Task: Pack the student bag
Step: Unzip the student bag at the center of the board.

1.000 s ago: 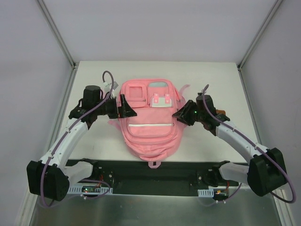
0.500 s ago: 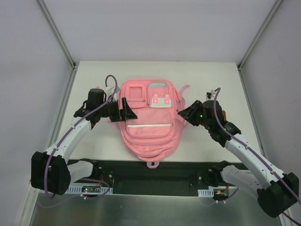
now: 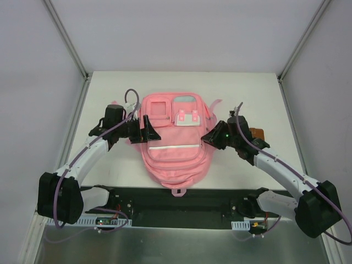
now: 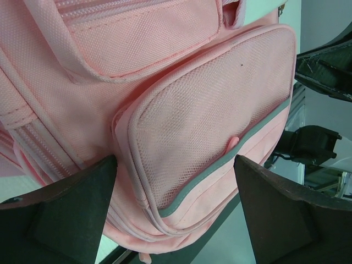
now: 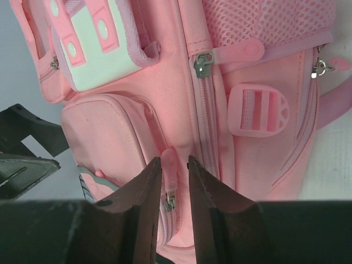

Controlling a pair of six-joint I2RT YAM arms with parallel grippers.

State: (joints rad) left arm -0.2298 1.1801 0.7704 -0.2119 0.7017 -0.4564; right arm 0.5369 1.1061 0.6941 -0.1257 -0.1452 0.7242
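the left gripper (image 4: 175,181) hangs with jaws wide apart over the pink bag (image 4: 110,82), its dark fingers (image 4: 66,214) flanking a mesh pocket (image 4: 209,121) edged with grey trim (image 4: 220,168); a small pink tab (image 4: 234,143) lies at that edge, black robot parts (image 4: 324,66) beyond.

— What's lying on the white table (image 3: 181,82)?
— A small brown thing (image 3: 257,132) is sitting near the right edge, too blurred to name.
— And along the near edge?
— A black rail (image 3: 181,201) is running across it.
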